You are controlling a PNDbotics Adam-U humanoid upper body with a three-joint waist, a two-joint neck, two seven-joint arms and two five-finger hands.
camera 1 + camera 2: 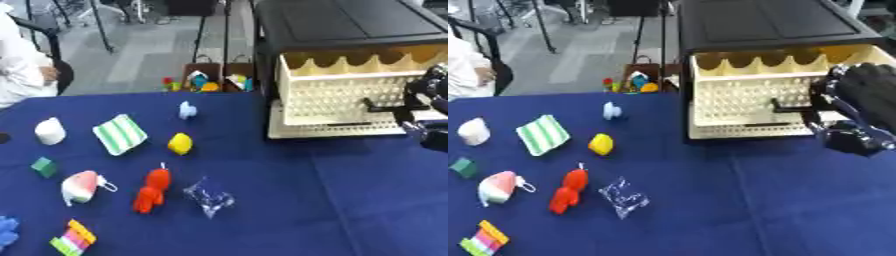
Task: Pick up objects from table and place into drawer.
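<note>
One cream drawer (750, 100) stands pulled open from its black cabinet (763, 22).
The right hand (864, 107) grasps its dark handle (791, 106) (interior hidden); toys lie outside on the blue table (737, 200).

A deep blue cloth (289, 200) covers the surface from edge to edge. Beyond its far edge there's pale grey floor (144, 55), with thin dark legs of chairs or stands (101, 25) planted on it. Two brown paper bags (219, 75) sit on the floor, stuffed with colourful bits.
</note>
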